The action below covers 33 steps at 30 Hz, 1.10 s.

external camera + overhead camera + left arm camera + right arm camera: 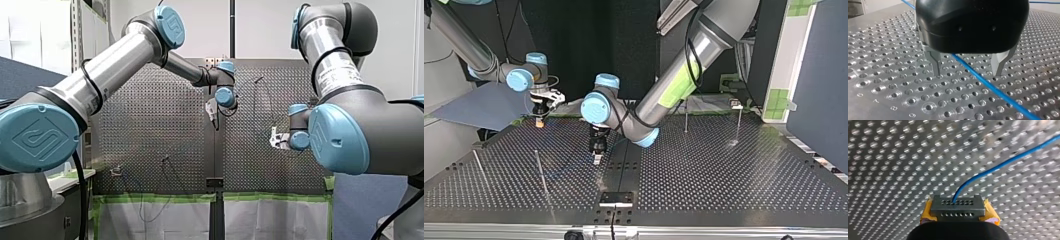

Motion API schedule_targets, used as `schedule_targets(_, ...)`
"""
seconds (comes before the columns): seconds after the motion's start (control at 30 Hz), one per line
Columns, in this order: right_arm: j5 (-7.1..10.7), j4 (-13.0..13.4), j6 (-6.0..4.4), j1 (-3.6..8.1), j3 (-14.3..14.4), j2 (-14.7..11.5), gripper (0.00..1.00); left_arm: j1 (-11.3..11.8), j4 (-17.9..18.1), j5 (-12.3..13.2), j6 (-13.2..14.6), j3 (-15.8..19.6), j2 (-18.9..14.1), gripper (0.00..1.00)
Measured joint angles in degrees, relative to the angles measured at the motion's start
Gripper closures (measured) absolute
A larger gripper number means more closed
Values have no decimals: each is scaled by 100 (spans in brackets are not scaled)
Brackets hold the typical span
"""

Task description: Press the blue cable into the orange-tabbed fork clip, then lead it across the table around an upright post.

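While my right gripper (pixel 540 121) hung at the top view's left, over the far edge of the table (pixel 734 175), its yellow pads (pixel 990 213) were squeezed shut on the blue cable (pixel 1000 165). A small grey metal block (pixel 958 207) with two rows of tiny holes sat between the pads. The cable came out at the top of that block. It was thin, round and smooth, and it bent away in a soft curve over the table. The table was flat, shiny grey metal, full of little round holes in neat rows.

Lower down in the top view, two thin metal rods (pixel 541 175) stood on the table. Next came my left gripper (pixel 597 159), pointing down near the middle. It had a fat, rounded black body and two flat metal fingers (pixel 935 65). The fingers were wide apart and held nothing. The cable ran in a straight blue line between them, low over the holes, touching neither finger.

Far over at the right, two thin upright posts (pixel 685 117) stood near the table's back edge, well apart from both grippers.
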<state>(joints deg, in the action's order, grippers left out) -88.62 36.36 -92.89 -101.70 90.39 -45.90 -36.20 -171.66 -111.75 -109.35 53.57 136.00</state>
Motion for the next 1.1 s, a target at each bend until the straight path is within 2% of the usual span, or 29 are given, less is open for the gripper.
schedule_targets(0.27,-19,126,36,88,1,254,100,-6,-12,-24,27,-1,0,0)
schedule_targets(0.53,-39,345,53,355,1,662,100,-7,-13,-43,35,-2,0,0)
schedule_targets(0.73,-107,462,-37,498,1,843,100,-6,-17,-44,37,-2,0,0)
schedule_targets(1.1,-114,702,-238,727,1,1177,100,10,-17,-44,37,-3,0,0)
